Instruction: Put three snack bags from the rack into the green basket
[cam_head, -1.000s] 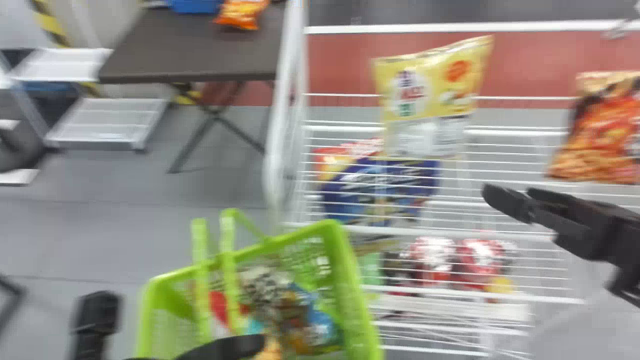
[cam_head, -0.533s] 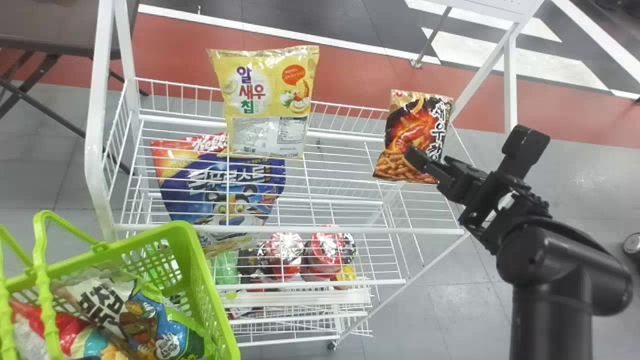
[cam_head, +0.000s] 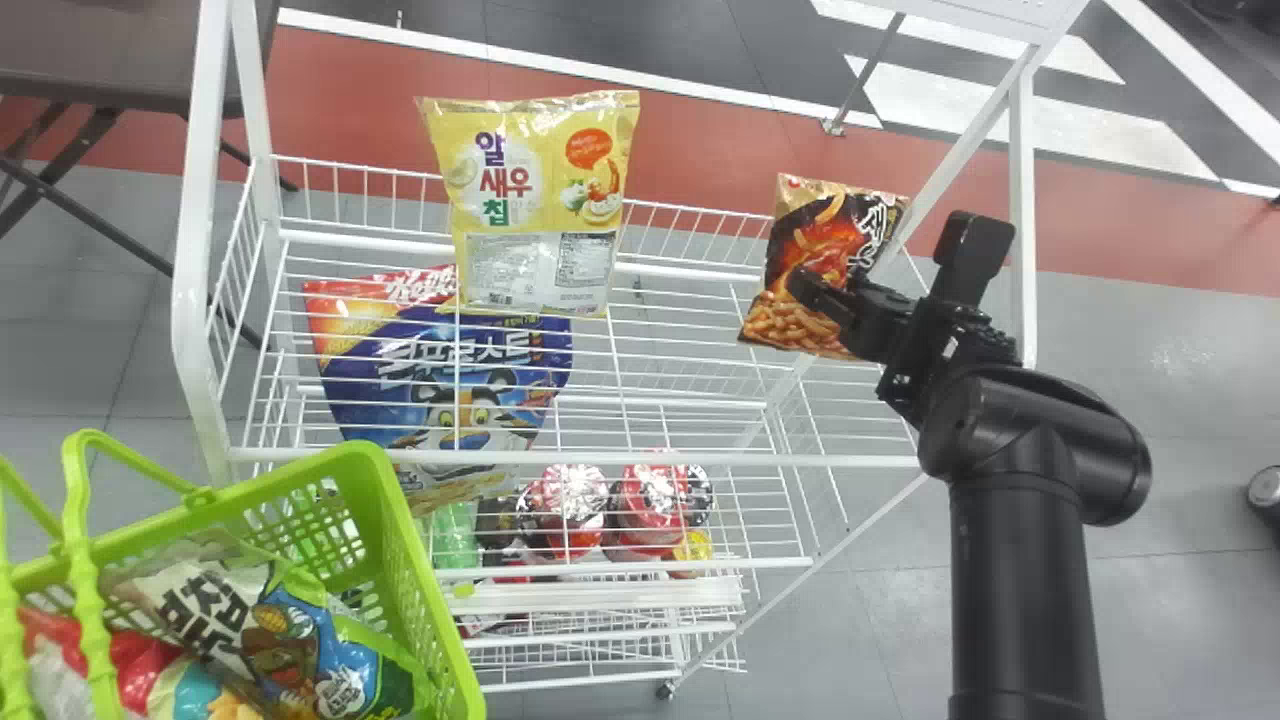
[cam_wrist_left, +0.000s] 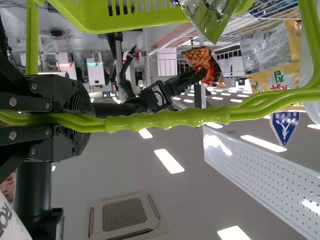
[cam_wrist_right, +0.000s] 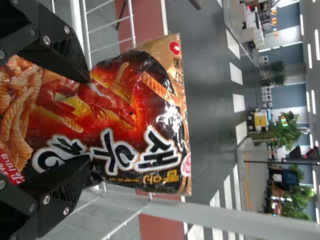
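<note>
jaws spread, right gripper (cam_head: 826, 292), at face of red-black snack bag (cam_head: 815, 235), rack's (cam_head: 600, 460) right end | jaws pinching basket handle (cam_wrist_left: 165, 119), left gripper (cam_wrist_left: 76, 119) | green basket (cam_head: 412, 540) near rack's left, bags inside

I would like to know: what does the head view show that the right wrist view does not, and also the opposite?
Head view, but not right wrist view: the yellow snack bag, the blue bag lower in the rack, and the green basket with the bags inside.

Right wrist view, but not head view: green plants and a yellow object in the distance.

Both: the orange-and-black snack bag, the right hand, parts of the white rack and the red floor strip.
</note>
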